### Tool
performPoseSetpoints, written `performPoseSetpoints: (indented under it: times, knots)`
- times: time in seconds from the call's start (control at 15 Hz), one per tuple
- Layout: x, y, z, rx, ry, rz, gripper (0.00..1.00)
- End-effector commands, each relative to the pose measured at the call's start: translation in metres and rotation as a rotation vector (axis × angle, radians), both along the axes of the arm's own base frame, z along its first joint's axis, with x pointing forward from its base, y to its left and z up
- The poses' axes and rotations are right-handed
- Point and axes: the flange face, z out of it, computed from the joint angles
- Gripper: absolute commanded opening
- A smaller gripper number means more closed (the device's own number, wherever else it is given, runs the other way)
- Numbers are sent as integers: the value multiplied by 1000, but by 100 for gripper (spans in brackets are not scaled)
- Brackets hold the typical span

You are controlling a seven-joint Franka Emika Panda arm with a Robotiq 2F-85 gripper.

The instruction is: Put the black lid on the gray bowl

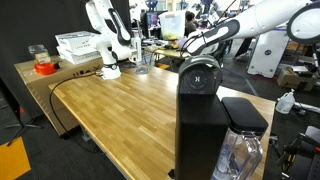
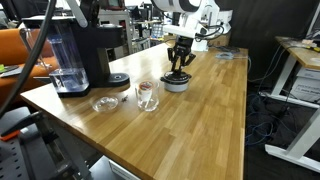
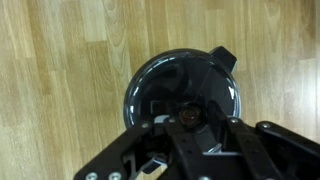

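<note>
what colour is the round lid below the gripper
Black and glossy; the round tabbed lid shows best in the wrist view.

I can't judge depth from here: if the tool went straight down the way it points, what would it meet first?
The black lid, centred right under the tool in the wrist view. An exterior view places it at the gray bowl. Whether the tool already touches the lid, I cannot tell.

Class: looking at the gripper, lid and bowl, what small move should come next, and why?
Probably open the gripper and let go. The black lid, which it seems to grip at the middle, looks centred on the gray bowl. Whether it is fully seated is unclear.
</note>
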Motion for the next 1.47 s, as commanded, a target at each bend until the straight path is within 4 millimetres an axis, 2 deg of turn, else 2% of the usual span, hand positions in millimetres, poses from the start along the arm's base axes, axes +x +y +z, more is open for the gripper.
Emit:
performPoseSetpoints:
  times: [0.0, 0.2, 0.27, 0.33, 0.6, 0.93, 1.07, 1.4]
  knots:
    - [4, -6, 2, -3, 19, 16, 8]
    - [5, -11, 4, -4, 14, 6, 8]
    - [5, -12, 5, -4, 12, 4, 12]
    - [5, -13, 5, -4, 11, 2, 13]
    - [5, -14, 6, 1, 8, 3, 8]
    - [5, -14, 5, 9, 5, 7, 8]
    - [6, -14, 4, 18, 3, 10, 11]
    - [7, -12, 5, 44, -8, 40, 8]
